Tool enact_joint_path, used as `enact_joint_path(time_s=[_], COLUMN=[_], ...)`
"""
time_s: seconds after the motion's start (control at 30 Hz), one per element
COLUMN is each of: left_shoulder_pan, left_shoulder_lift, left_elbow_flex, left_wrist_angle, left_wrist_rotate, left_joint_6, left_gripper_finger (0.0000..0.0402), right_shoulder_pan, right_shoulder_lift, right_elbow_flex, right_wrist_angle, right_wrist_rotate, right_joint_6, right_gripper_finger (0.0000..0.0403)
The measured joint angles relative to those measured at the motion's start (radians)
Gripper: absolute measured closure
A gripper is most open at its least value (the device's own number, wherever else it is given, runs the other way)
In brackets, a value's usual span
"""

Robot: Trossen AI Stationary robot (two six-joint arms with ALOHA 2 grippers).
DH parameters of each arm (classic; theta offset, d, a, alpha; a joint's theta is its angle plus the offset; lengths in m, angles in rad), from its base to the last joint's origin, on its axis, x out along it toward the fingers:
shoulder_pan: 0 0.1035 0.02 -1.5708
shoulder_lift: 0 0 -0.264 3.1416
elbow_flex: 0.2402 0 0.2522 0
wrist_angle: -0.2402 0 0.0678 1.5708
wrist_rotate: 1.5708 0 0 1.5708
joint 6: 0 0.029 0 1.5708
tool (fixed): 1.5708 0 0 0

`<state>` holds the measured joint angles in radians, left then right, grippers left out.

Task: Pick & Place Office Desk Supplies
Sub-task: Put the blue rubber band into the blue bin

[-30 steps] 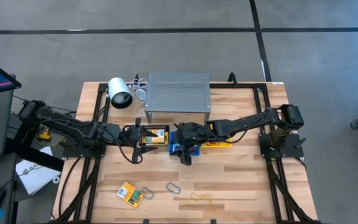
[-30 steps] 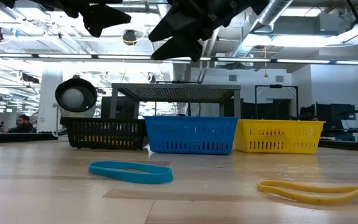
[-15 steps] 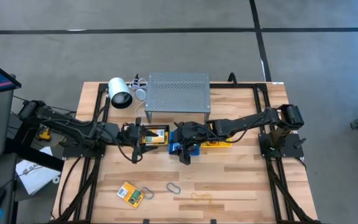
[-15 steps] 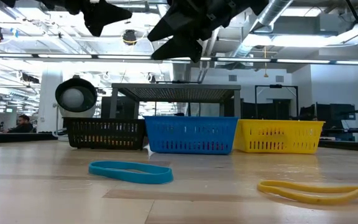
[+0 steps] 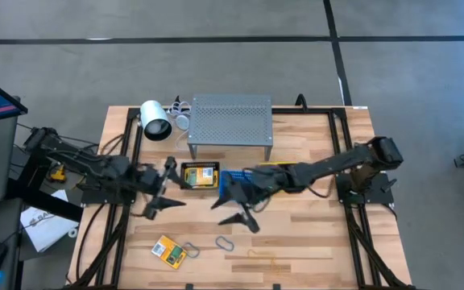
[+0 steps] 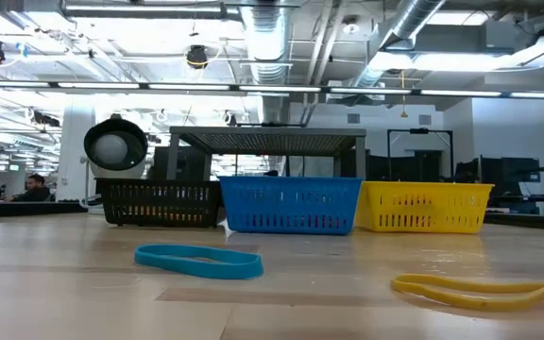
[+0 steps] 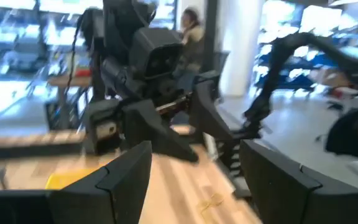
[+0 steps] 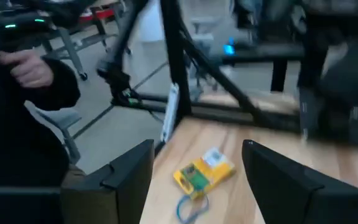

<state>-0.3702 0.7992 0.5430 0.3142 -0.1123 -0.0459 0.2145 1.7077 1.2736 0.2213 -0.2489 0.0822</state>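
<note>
**Both tools spread wide over the middle of the table, nothing held**

In the high view the left tool (image 5: 163, 188) sits left of centre, its two fingers splayed apart and empty. The right tool (image 5: 236, 208) hangs just right of centre, fingers likewise parted with nothing between them.

The loose office supplies lie in the lower middle of the high view: a yellow-and-green pack (image 5: 167, 250) with a blue band (image 5: 191, 249) touching its right side, another blue oval band (image 5: 224, 243) just beside that, and a thin yellow band loop (image 5: 261, 255) further right. All rest on the wooden table (image 5: 321, 234), apart from both tools.

Behind them, across the centre of the low view, stand a black basket (image 6: 159, 202), a blue basket (image 6: 289, 205) and a yellow basket (image 6: 424, 208) in a row. A blue band (image 6: 199, 261) and a yellow band (image 6: 480, 291) lie in the foreground there.

The right wrist view shows the pack (image 8: 202, 172) on the table ahead of its parted fingers.
</note>
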Motion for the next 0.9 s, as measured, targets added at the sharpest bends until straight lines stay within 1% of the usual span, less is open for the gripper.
enact_joint_path(time_s=[0.13, 0.23, 0.27, 0.33, 0.43, 0.5, 0.6, 0.7, 0.8, 0.9], left_shoulder_pan=[-0.042, -0.058, -0.062, -0.068, -0.078, -0.092, -0.117, -0.127, -0.129, -0.129], left_shoulder_lift=[-0.093, -0.144, -0.159, -0.173, -0.162, -0.132, -0.072, 0.008, 0.085, 0.147], left_elbow_flex=[-0.025, -0.073, -0.093, -0.13, -0.169, -0.171, -0.171, -0.167, -0.146, -0.119], left_wrist_angle=[0.004, 0.003, 0.003, 0.004, 0.032, 0.052, 0.085, 0.114, 0.112, 0.112], left_wrist_rotate=[0.005, 0.005, 0.005, 0.005, 0.034, 0.048, 0.05, 0.049, 0.049, 0.048], left_joint_6=[0.02, 0.017, 0.012, -0.015, -0.067, -0.094, -0.107, -0.112, -0.127, -0.145], left_gripper_finger=[0.0167, 0.0172, 0.0174, 0.0177, 0.0179, 0.0178, 0.0178, 0.0182, 0.0184, 0.0186], right_shoulder_pan=[0.049, 0.088, 0.102, 0.125, 0.161, 0.185, 0.219, 0.246, 0.265, 0.271], right_shoulder_lift=[-0.117, -0.245, -0.291, -0.381, -0.494, -0.537, -0.551, -0.521, -0.465, -0.412], right_elbow_flex=[-0.042, -0.135, -0.178, -0.277, -0.448, -0.562, -0.697, -0.777, -0.806, -0.805], right_wrist_angle=[0.007, 0.017, 0.03, 0.086, 0.233, 0.351, 0.538, 0.677, 0.771, 0.8], right_wrist_rotate=[0.077, 0.186, 0.212, 0.224, 0.224, 0.227, 0.227, 0.224, 0.225, 0.225], right_joint_6=[-0.102, -0.142, -0.143, -0.135, -0.086, -0.047, -0.002, 0.025, 0.031, 0.032], right_gripper_finger=[0.0163, 0.0163, 0.0163, 0.0163, 0.0163, 0.0163, 0.0163, 0.0163, 0.0163, 0.0163])
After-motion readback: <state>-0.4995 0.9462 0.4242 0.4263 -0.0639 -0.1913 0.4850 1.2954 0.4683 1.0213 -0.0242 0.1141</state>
